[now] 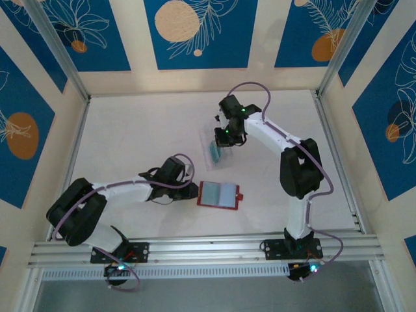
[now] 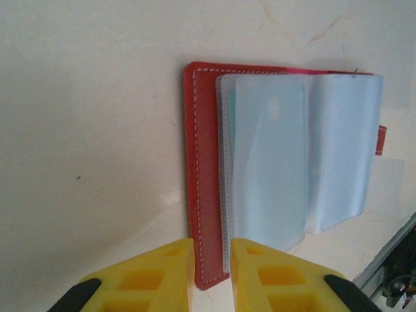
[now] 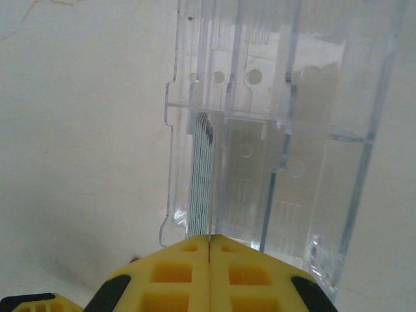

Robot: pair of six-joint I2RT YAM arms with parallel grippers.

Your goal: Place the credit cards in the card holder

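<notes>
Quick count first: two arms, one red card holder point(image 1: 219, 194), one clear plastic case point(image 1: 209, 140), and a single stack of teal credit cards point(image 3: 201, 175) standing on edge inside that case. There are several cards, but they're packed too tight for an exact number. The card holder lies open flat, near the middle of the white worktop point(image 1: 143, 130), with its clear sleeves fanned out. The case sits a bit farther back, apart from it. A teal edge point(image 2: 229, 130) shows behind the left sleeve and might be a card, honestly can't say. The left arm is folded at the near left with its forearm stretched low to the right. The left end effector point(image 2: 212, 263) sits at the holder's left edge, yellow fingers a little apart, and the corner of the red cover shows in the gap. I can't tell if they actually press on it. The right arm rises from the near right, elbow up, and reaches far and left with the wrist tipped down over the case. The right end effector point(image 3: 209, 246) has its fingers squeezed together right at the near end of the card stack. Can't tell whether a card is caught in the seam.
</notes>
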